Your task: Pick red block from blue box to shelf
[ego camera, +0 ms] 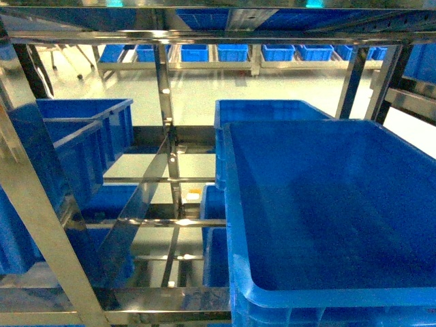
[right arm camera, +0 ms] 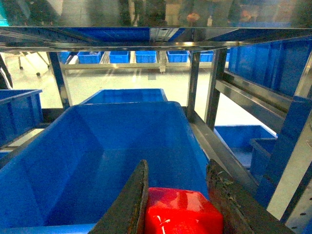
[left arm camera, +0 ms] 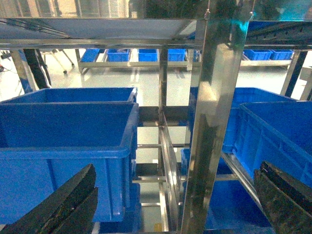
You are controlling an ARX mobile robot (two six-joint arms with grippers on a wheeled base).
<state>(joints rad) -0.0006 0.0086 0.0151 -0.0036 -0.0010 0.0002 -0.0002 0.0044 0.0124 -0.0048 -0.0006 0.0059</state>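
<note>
Nearest the right wrist camera, the right pincer (right arm camera: 178,204) is clamped on the red block (right arm camera: 181,213), its two dark fingers (right arm camera: 130,204) pressed against the block's left and right faces. Held so, the block hangs above the near end of a large blue crate (right arm camera: 97,161) that sits on a level of the shelf (right arm camera: 214,87). In the head view that same crate fills the lower right, and neither pincer shows there. A second blue crate stands just behind it, and more crates line the far racks across the pale floor (right arm camera: 131,80). In the left wrist view the left pincer (left arm camera: 165,204) stands wide apart, gripping nothing, its dark fingers at the bottom corners, with a shiny perforated upright of the shelf rising between them and blue crates on either side
</note>
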